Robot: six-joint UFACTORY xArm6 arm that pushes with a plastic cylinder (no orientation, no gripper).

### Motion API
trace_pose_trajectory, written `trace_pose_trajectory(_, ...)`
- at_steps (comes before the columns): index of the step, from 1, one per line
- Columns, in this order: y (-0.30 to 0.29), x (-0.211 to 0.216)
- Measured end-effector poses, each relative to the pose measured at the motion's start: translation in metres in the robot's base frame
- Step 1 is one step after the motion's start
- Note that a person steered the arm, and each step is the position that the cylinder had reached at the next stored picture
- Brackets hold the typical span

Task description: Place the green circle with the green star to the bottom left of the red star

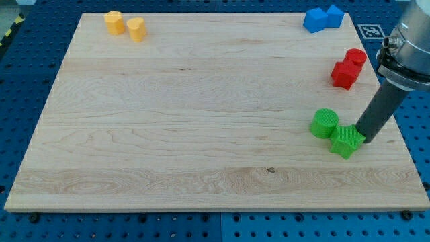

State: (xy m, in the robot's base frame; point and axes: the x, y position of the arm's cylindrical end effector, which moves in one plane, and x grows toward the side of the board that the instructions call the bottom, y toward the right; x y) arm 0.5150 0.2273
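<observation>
The green circle (324,123) sits at the view's right, touching the green star (347,141) just below and right of it. The red star (344,74) lies above them, with a red circle (355,58) touching its upper right. My tip (367,140) rests at the green star's right side, touching or almost touching it. The rod slants up to the right toward the arm at the view's right edge.
Two blue blocks (322,18) sit at the top right corner of the wooden board (201,114). Two yellow blocks (125,25) sit at the top left. The board's right edge is close to the tip.
</observation>
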Motion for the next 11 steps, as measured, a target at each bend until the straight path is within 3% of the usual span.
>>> trace_pose_trajectory(2, 0.043, 0.045)
trace_pose_trajectory(3, 0.011, 0.051)
trace_pose_trajectory(9, -0.083, -0.032)
trace_pose_trajectory(11, -0.103, -0.035)
